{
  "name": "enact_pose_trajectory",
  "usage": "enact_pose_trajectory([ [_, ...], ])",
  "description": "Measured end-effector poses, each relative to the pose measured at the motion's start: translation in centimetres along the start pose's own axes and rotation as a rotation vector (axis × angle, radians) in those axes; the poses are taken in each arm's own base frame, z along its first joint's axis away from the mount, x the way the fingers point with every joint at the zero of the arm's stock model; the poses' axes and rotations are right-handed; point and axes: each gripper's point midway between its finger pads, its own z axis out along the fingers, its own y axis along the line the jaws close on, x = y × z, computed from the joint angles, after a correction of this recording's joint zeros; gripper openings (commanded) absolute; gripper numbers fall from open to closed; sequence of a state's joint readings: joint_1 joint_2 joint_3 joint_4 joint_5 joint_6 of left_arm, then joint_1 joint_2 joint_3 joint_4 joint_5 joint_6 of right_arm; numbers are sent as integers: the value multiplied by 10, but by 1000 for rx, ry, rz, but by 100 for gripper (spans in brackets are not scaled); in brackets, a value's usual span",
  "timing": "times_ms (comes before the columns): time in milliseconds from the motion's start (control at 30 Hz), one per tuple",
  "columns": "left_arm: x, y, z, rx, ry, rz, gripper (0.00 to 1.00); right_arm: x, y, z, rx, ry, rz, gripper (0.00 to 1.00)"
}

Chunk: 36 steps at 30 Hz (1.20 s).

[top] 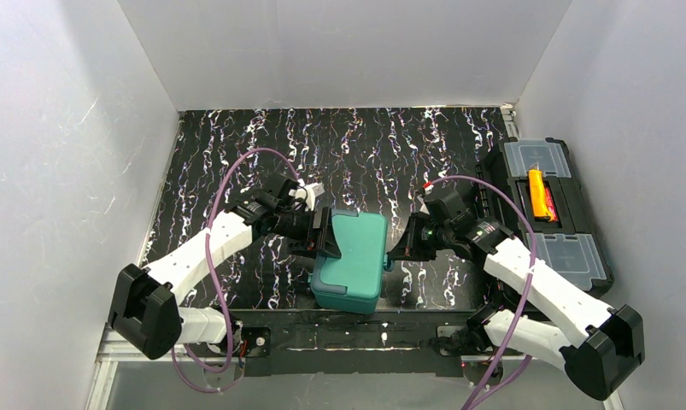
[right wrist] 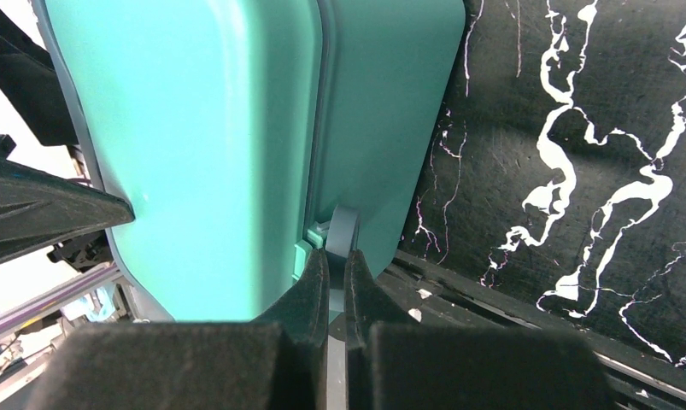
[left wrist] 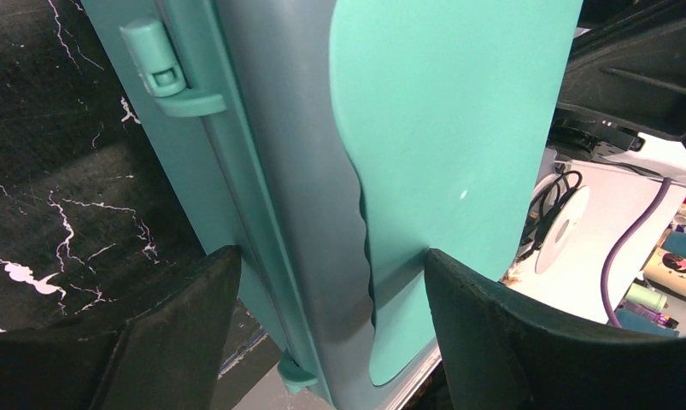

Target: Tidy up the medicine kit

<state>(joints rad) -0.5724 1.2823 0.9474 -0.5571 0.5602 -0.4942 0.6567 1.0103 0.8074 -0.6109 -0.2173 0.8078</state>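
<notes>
Top external: medicine kit (top: 349, 256) at the desk's (top: 365, 145) near edge, between the arms. Left tool (top: 325, 232) clamps its end, jaws wide; right tool (top: 396, 254) closed, tips at the latch tab (right wrist: 343, 224). You hold that clamp firm and pry gently, without twisting.

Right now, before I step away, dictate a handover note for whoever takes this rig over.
Left gripper: jaws wide, straddling the left end of the medicine kit; whether it grips is unclear.
Right gripper: shut, tips at the small tab on the kit's right side.
Kit: near edge of the table, centre, lid closed, contents hidden.
Done: nothing visible.
Left: open the lid, sort the inside.
</notes>
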Motion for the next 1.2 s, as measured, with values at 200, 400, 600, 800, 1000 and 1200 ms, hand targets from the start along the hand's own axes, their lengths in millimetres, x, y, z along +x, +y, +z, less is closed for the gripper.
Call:
enact_pose_trajectory([
  [200, 0, 0, 2, -2, 5, 0, 76, 3, -6, 0, 8, -9, -1, 1],
  [400, -1, -1, 2, -3, 8, 1, 76, 2, -7, -4, 12, -27, -4, 1],
  [600, -1, -1, 3, -3, 10, 1, 76, 2, -8, -10, 12, -44, -10, 1],
  [800, -1, -1, 4, -3, 12, 2, 76, 1, -5, -12, 10, -43, -8, 1],
  [1000, -1, -1, 4, -4, 12, 3, 75, 2, -4, -11, 6, -32, 3, 1],
  [1200, -2, -1, 4, -6, 10, 3, 76, 1, -2, -7, 3, -17, 22, 4],
])
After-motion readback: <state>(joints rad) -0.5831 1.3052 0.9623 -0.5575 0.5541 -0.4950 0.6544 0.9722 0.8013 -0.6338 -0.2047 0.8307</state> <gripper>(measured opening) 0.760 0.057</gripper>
